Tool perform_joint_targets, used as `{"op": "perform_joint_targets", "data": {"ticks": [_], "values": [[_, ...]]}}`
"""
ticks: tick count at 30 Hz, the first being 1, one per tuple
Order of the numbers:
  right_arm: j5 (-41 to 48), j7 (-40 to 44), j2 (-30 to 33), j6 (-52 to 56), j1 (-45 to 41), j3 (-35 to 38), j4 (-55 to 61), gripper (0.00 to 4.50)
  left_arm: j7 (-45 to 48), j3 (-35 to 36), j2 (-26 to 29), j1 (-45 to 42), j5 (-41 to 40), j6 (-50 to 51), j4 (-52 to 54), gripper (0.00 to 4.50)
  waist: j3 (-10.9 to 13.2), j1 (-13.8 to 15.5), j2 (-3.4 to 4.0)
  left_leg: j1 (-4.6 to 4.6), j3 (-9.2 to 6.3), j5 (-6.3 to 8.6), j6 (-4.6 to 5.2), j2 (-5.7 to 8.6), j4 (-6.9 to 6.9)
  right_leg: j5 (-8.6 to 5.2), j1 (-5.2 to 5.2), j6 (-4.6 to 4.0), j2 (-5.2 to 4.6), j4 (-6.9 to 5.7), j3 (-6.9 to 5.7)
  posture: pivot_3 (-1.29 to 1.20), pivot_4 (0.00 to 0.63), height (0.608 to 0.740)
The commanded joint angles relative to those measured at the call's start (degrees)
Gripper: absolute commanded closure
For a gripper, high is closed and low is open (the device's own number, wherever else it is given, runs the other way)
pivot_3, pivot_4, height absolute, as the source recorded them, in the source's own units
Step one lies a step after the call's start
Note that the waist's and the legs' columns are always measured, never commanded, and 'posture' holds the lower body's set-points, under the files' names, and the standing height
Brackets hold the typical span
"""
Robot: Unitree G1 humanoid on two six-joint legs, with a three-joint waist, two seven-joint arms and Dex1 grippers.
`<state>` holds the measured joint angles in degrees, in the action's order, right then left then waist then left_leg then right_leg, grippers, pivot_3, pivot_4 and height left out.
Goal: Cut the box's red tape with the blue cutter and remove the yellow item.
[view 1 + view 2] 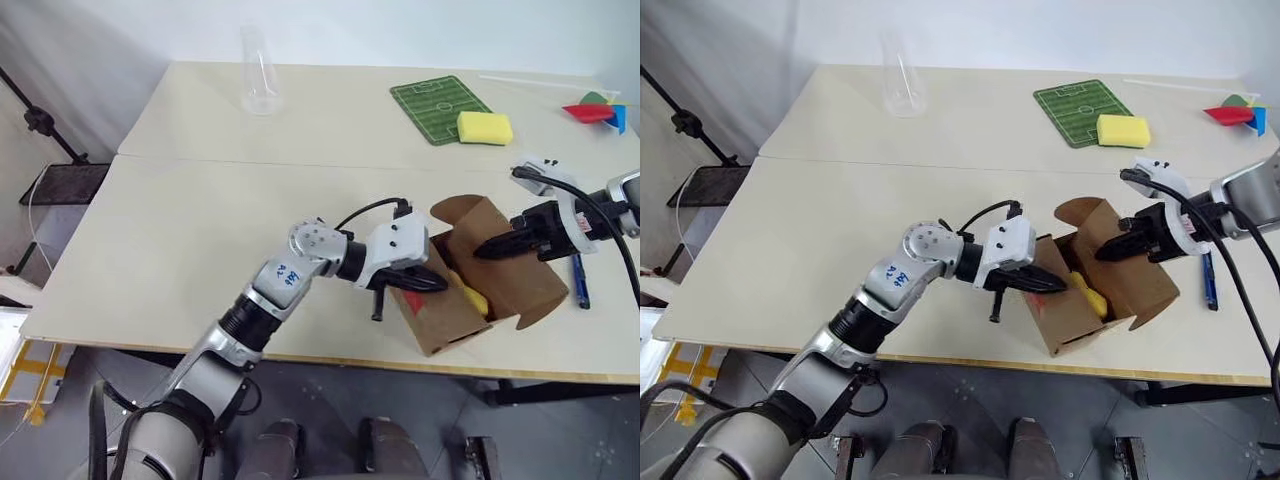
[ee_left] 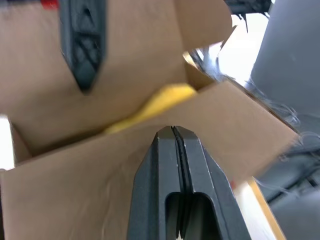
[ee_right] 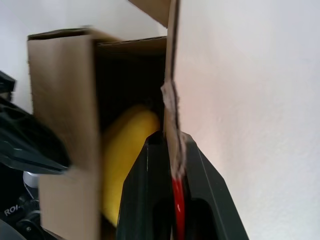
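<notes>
The brown box (image 1: 500,285) stands open near the table's front edge, flaps spread. Inside lies the yellow item (image 1: 473,299), also seen past my left fingers (image 2: 162,100). A bit of red tape (image 1: 412,299) clings to the box's left side. My left gripper (image 1: 442,286) is shut and empty, its tips over the box's left wall at the opening. My right gripper (image 1: 481,252) is shut on the box's right flap (image 3: 172,90), with a red strip pinched between its fingers (image 3: 150,190). The blue cutter (image 1: 580,281) lies on the table just right of the box.
A clear plastic cup (image 1: 260,75) stands at the back left. At the back right are a green pitch mat (image 1: 432,100), a yellow sponge block (image 1: 485,127) and coloured shapes (image 1: 598,108). The table's front edge (image 1: 300,352) runs close below the box.
</notes>
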<state>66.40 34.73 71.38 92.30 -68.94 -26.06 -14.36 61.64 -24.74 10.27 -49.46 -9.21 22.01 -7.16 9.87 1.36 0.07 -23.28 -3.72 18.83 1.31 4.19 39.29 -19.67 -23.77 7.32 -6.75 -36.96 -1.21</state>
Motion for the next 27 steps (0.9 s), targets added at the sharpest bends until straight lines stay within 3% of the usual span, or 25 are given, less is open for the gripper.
{"op": "perform_joint_targets", "data": {"ticks": [1,6,16,22,27], "values": [[0.13,0.69,2.14,0.20,-0.80,1.87,0.51,4.36,1.16,-2.06,3.31,2.11,2.33,1.87,-0.88,4.50,0.00,0.03,0.00,0.04,0.00,0.00,0.00,0.00,0.00,0.00,0.03,0.00,0.00,0.01,0.00,0.00,0.150,0.740],[1.24,2.19,4.11,0.20,-1.81,-0.11,1.79,4.36,-0.66,-0.45,4.89,5.08,1.99,2.23,-2.48,4.50,-0.01,0.15,0.01,0.12,-0.03,0.00,0.00,0.00,0.23,0.00,0.24,0.00,-0.02,0.03,0.00,0.00,0.150,0.740],[5.51,2.45,6.01,0.20,-2.04,-2.38,3.96,4.36,0.23,2.92,8.24,7.44,-2.15,6.73,7.06,4.50,-0.01,0.18,0.00,0.11,-0.04,0.00,0.00,0.00,0.61,0.00,0.32,0.00,-0.07,0.06,0.11,0.00,0.150,0.740],[6.95,-1.90,3.31,0.20,0.59,0.69,2.85,4.36,-0.56,3.11,8.31,6.80,-1.98,7.89,7.05,4.50,0.00,0.06,0.00,0.11,-0.04,0.00,0.00,-0.01,0.61,0.00,0.31,0.00,-0.06,-0.02,0.10,0.00,0.150,0.740],[10.20,-6.68,2.61,0.20,5.98,5.97,5.13,4.36,1.83,2.38,12.82,8.09,-2.77,12.07,11.44,4.50,-0.02,-0.17,-0.01,0.11,-0.01,-0.01,-0.02,-0.14,0.55,0.00,0.30,0.00,0.01,-0.13,0.10,0.00,0.150,0.740]]}}
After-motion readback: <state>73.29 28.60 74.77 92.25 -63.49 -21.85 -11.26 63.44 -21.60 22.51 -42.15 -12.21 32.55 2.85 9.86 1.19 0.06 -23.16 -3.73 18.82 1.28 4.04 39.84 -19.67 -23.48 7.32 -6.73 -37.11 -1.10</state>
